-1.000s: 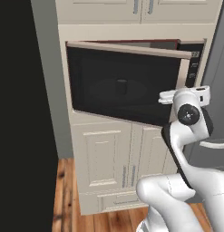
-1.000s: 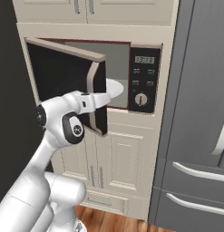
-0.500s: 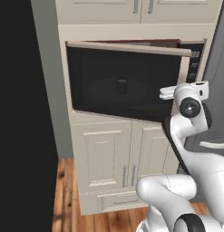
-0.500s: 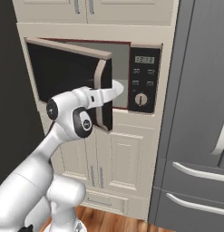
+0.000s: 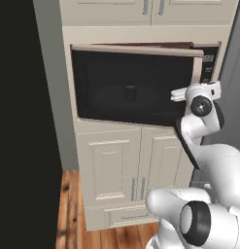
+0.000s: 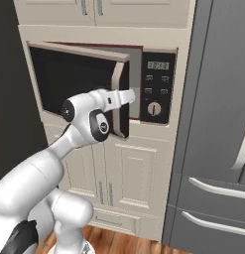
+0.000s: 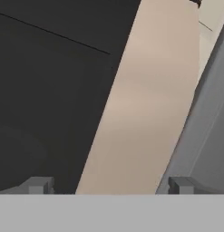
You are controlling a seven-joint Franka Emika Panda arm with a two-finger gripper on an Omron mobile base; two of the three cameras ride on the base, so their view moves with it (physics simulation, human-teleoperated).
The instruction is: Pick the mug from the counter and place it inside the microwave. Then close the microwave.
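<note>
The microwave [image 6: 156,87] sits built into cream cabinetry, its tan-framed dark-glass door [image 5: 131,85] partly ajar. Through the glass a faint small cylinder, likely the mug [image 5: 130,92], stands on the round turntable. My gripper [image 5: 177,94] is at the door's free edge, also reaching to that edge in the right base view [image 6: 129,95]. In the hand view the gripper [image 7: 109,186] is open, its fingertips [image 7: 38,185] spread either side of the tan door frame [image 7: 140,104], with dark glass to the left. The counter is out of view.
Cream cabinet doors [image 5: 126,165] lie below the microwave and more above. A tall dark grey fridge [image 6: 218,124] with long handles stands close on the right. A black wall [image 5: 24,121] bounds the left. Wooden floor [image 5: 73,214] runs below.
The door has swung further toward shut, and my hand has followed its free edge toward the microwave's control panel. The fingers have stayed spread.
</note>
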